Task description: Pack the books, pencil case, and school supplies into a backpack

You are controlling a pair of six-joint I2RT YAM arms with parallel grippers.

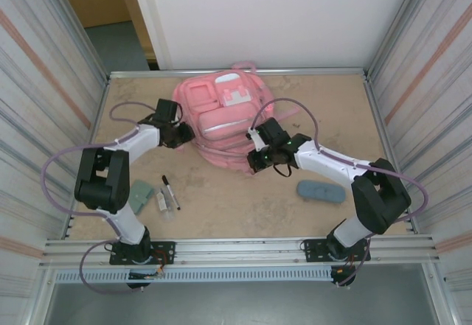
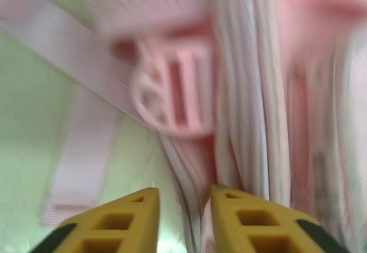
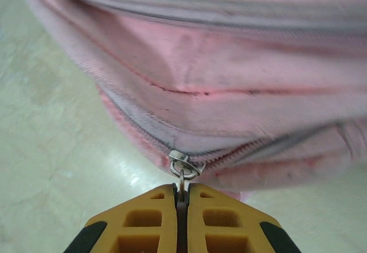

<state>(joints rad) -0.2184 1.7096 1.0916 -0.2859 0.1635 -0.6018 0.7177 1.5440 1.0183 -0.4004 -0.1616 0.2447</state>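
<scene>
**Zip of the backpack taken up before packing**

The large pink fabric backpack point(image 1: 221, 111) lies flat on the sandy counter point(image 1: 243, 207) between the two arms. The right gripper point(image 3: 182, 191) is pressed together on the small metal zip pull point(image 3: 182, 176). The pull hangs from the slider at a corner of the grey zip, directly ahead of the fingertips. This grip presumably serves to draw the slider along and open the compartment, since nothing can go in until that is done. How far the zip is parted cannot be told.

The left gripper point(image 2: 184, 194) stands partly spread at the opposite side of the bag. A pink seam edge lies in the gap between its fingertips, and a pink plastic strap buckle point(image 2: 172, 92) sits just ahead. The view is blurred, so contact cannot be judged. Its likely role is to brace the bag against the pull.

The soft blue-grey pencil case point(image 1: 321, 191) rests behind the right gripper, beside that arm. The black marker pen point(image 1: 170, 191), grey-green flat block point(image 1: 141, 191) and small pale stick point(image 1: 160, 201) lie behind the left gripper, near that arm's base. All four lie outside the bag.
</scene>
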